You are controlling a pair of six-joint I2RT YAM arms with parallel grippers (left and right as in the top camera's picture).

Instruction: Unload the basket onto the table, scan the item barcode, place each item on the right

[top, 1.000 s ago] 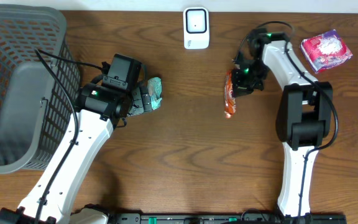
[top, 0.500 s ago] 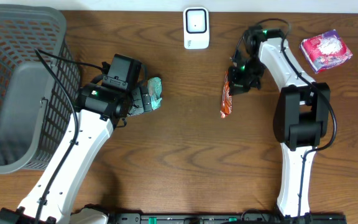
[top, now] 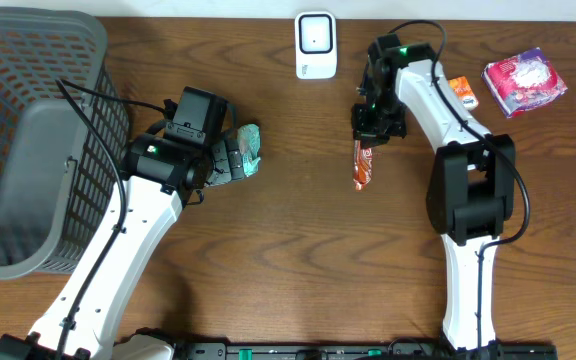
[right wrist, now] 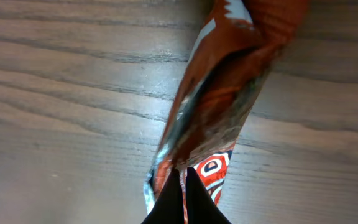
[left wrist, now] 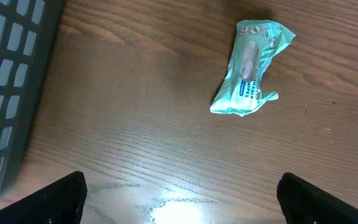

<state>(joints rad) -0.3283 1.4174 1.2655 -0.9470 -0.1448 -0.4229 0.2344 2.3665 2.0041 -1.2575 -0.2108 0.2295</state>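
Right hand [top: 371, 132] grips orange-red foil snack wrapper [top: 365, 166] near white box scanner [top: 315, 45]. Present barcode flat to it. Left hand [left wrist: 180, 193] spread wide.

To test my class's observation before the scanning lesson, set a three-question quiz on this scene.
1. True or false: the right pincer is shut on the red packet.
2. The open left pincer is nearest: A teal packet, B pink packet, C scanner?
3. Fill in: a grey ___ stands beside the left arm.
Key: 1 true; 2 A; 3 basket.
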